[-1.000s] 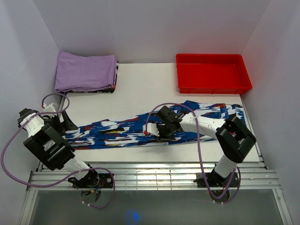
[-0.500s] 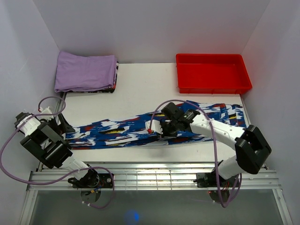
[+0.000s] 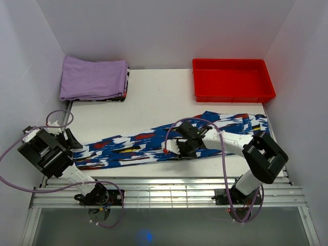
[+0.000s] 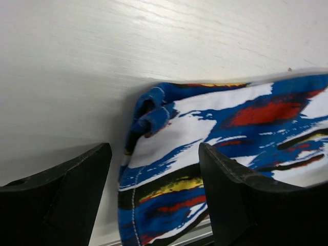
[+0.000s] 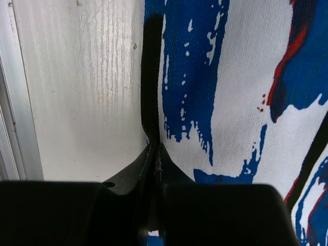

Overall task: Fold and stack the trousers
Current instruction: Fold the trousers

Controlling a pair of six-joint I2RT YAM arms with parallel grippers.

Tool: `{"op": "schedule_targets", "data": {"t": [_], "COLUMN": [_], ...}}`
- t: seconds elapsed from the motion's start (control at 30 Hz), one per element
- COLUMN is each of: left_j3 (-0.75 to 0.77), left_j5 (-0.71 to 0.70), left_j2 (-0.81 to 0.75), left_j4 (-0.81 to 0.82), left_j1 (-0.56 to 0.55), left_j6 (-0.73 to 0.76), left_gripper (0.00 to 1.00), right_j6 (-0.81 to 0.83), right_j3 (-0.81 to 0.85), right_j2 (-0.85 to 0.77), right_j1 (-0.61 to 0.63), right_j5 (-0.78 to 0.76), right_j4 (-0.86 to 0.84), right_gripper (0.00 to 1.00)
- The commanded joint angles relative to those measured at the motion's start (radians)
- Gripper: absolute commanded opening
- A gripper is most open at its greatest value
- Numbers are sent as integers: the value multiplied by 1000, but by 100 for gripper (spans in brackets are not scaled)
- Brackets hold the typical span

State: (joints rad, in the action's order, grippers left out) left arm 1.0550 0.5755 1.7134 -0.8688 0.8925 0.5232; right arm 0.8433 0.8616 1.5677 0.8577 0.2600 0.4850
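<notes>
Two grippers tend the trousers (image 3: 128,146), stretched along the table's (image 3: 154,97) front. The right gripper (image 5: 154,154) pinches their near edge mid-length. The left gripper (image 4: 154,159) gapes around the rumpled end. Soft, light cloth (it'll likely sag), so corners and hems look best to grab.

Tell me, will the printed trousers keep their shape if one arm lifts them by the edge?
Probably not: the trousers lie flat with a curled, bunched end, so they look floppy and would likely drape. The right tool is shut on a thin edge, which suggests light cloth. The weave looks matte, so slipping seems unlikely.
</notes>
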Motion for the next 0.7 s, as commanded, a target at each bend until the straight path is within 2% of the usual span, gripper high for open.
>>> {"op": "schedule_targets", "data": {"t": [0.0, 0.07, 0.2, 0.23, 0.3, 0.33, 0.4, 0.67], "left_j3": [-36, -56, -104, -105, -92, -60, -8, 402], "left_j5": [7, 17, 27, 32, 58, 66, 60, -124], "left_j2": [20, 31, 51, 57, 71, 72, 90, 222], "left_j4": [28, 28, 54, 57, 68, 73, 90, 83], "left_j1": [-20, -23, -24, -24, -24, -27, -36, -135], "left_j6": [31, 40, 12, 8, -17, -28, -54, -111], "left_gripper": [81, 78, 62, 49, 37, 19, 0, 0], "right_j6": [-9, -10, -21, -29, -42, -47, -49, -41], "right_j3": [-12, -10, -7, -3, 8, 19, 25, 30], "right_j2": [89, 89, 89, 89, 89, 81, 72, 37], "right_j1": [7, 7, 6, 4, -19, -29, -63, -86], "right_j5": [-16, -18, -21, -22, -18, -15, -5, 51], "right_j4": [-33, -29, -31, -31, -28, -26, -25, 44], "right_gripper": [8, 8, 8, 8, 8, 8, 8, 8]}}
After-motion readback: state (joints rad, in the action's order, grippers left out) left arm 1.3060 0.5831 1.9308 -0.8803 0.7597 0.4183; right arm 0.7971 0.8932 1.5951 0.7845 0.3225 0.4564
